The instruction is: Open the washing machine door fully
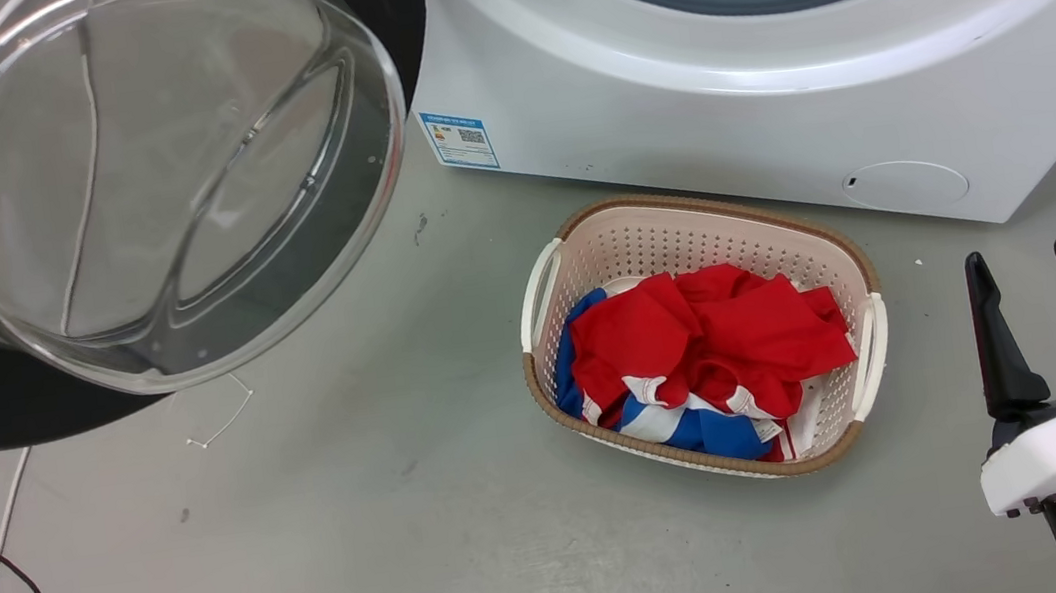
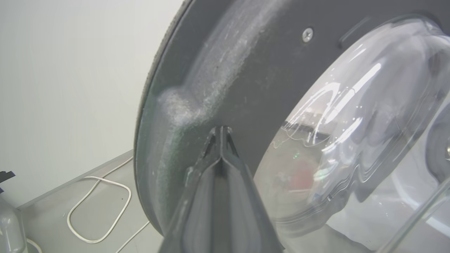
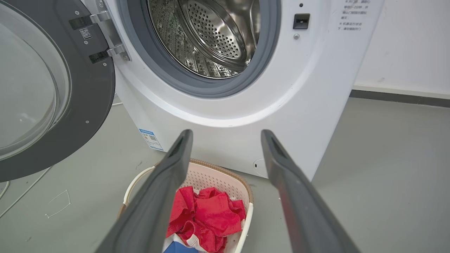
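Though open, door upright, dome rightward.

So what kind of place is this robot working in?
Probably a laundry area or test room: a white front-loading washing machine with its round black glass-centred door open, a cream perforated plastic basket of red and blue clothes, grey floor.

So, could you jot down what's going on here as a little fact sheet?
Door: washing machine door swung wide open on its hinge
Drum: steel drum exposed, visible part empty
Left gripper: left gripper shut, tips at the door's inner rim
Right gripper: right gripper open, holding nothing
Floor: basket of red and blue clothes in front of the washing machine
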Controlling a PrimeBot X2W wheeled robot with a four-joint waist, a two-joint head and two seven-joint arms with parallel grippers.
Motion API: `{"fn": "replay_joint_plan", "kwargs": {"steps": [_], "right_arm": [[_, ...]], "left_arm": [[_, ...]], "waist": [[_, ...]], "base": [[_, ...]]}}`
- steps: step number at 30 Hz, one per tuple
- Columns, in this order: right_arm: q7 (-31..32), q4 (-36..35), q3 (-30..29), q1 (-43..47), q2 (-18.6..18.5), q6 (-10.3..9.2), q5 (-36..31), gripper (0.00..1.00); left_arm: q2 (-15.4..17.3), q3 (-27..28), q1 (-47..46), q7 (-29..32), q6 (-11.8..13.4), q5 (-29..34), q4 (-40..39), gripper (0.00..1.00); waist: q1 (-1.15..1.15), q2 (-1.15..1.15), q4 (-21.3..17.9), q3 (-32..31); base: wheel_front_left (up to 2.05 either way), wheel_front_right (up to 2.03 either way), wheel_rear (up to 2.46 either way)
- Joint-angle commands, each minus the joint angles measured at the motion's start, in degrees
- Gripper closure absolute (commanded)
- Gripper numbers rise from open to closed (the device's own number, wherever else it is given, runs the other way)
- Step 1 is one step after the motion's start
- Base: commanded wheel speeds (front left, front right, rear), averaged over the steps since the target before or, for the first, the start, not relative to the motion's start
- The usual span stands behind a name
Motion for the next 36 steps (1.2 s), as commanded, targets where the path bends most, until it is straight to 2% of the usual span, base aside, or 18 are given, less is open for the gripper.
{"fn": "replay_joint_plan", "kwargs": {"steps": [1,5,10,15,19,26,29,36], "right_arm": [[-0.1,0.08,-0.06,-0.72,0.03,-0.01,-0.31,0.0],[-0.4,0.59,0.09,-1.01,0.03,-0.01,-0.15,0.0],[-1.13,2.41,0.34,0.02,0.03,-0.01,1.12,0.0],[-2.04,4.71,1.18,1.23,0.03,-0.01,2.19,0.0],[-2.99,6.29,1.68,2.15,0.03,-0.01,2.97,0.0],[-3.94,8.12,2.0,3.71,0.03,-0.01,4.17,0.0],[-3.96,8.5,2.41,3.99,0.03,-0.01,4.39,0.0],[-3.9,8.43,3.92,4.92,0.02,-0.01,4.17,0.0]], "left_arm": [[1.03,0.88,-2.26,-0.25,-0.58,-0.28,2.36,1.0],[1.51,1.02,-3.56,-0.38,-1.36,0.25,5.03,1.0],[-0.37,1.29,-1.64,-0.53,-1.85,1.11,5.43,1.0],[-3.39,1.9,4.23,-0.51,-1.24,4.84,-0.52,1.0],[-6.08,0.89,10.11,-0.46,0.23,8.61,-6.72,1.0],[-11.17,-3.72,18.26,-0.47,2.21,13.88,-15.38,1.0],[-13.38,-6.84,20.49,-0.27,2.31,15.14,-17.66,1.0],[-16.42,-12.9,21.53,0.04,0.62,16.47,-18.75,1.0]], "waist": [[-0.01,0.0,-0.29,0.12],[-0.01,0.0,-0.73,-0.3],[-0.01,0.0,-1.27,-2.58],[-0.01,0.0,-2.42,-5.81],[-0.01,0.0,-3.3,-7.95],[-0.01,0.0,-4.76,-11.0],[-0.01,0.0,-5.83,-12.13],[-0.01,0.0,-9.69,-14.15]], "base": [[0.0,0.0,0.0],[0.0,0.0,0.0],[0.0,0.0,0.0],[0.0,0.0,0.0],[0.0,0.0,0.0],[0.0,0.0,0.0],[0.0,0.0,0.0],[0.0,0.0,0.0]]}}
